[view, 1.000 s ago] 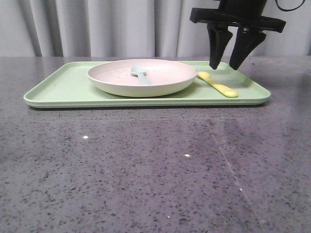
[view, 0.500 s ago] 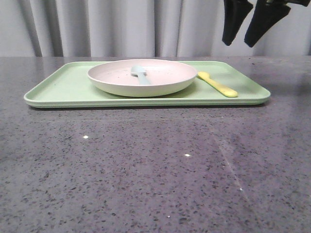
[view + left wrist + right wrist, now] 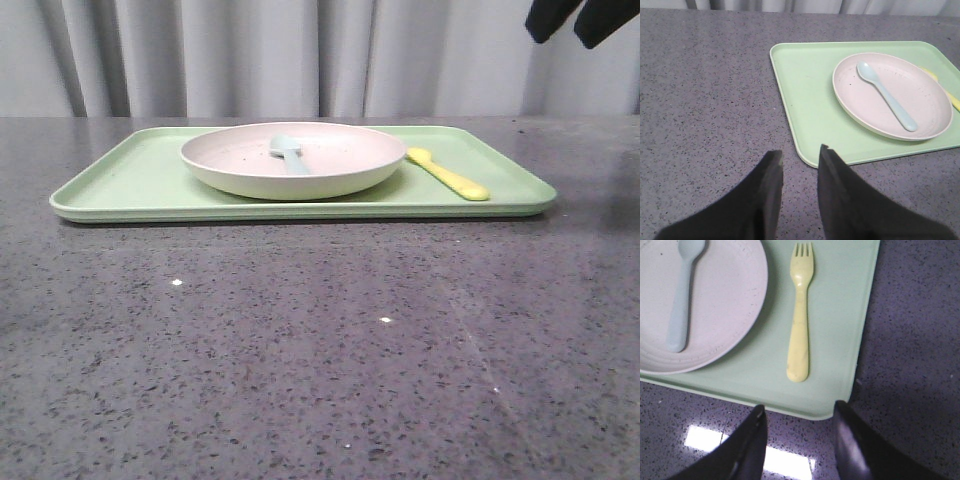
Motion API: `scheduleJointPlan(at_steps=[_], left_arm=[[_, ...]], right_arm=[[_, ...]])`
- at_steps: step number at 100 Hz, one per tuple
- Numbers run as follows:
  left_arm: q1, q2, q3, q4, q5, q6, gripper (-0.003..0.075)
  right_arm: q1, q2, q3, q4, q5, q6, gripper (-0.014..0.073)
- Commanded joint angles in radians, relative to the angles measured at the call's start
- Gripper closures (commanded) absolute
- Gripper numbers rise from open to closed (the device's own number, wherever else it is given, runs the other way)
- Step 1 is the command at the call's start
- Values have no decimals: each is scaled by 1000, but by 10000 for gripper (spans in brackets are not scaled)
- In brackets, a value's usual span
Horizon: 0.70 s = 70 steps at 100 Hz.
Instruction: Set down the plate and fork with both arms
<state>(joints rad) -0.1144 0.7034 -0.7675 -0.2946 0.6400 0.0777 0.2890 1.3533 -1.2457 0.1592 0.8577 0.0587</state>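
The slim yellow plastic fork (image 3: 800, 315) is lying right of the speckled off-white round plate (image 3: 293, 158) — both grippers' fingers (image 3: 754, 440) are hanging spread, empty.

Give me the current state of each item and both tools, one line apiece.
plate: resting on the tray, ungripped
spoon: lying in the plate
fork: flat on the tray beside the plate, ungripped
tray: flat on the table
left tool: open, empty
right tool: open, empty
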Motion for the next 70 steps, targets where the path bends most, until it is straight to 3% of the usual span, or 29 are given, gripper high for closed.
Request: scheduleJointPlan(at_steps=[1, 24, 42, 49, 70], left_arm=[[2, -6, -26, -17, -72, -5, 543], [2, -54, -8, -17, -86, -5, 564], [2, -121, 37, -17, -93, -5, 695], [2, -144, 53, -17, -93, -5, 741], [2, -213, 100, -10, -96, -5, 741]], right_arm=[[-5, -99, 40, -16, -94, -10, 347], [-5, -251, 206, -37, -161, -10, 523], [-5, -368, 323, -37, -226, -10, 628], [-5, -415, 358, -37, -251, -10, 655], [-5, -544, 467, -38, -330, -10, 664]])
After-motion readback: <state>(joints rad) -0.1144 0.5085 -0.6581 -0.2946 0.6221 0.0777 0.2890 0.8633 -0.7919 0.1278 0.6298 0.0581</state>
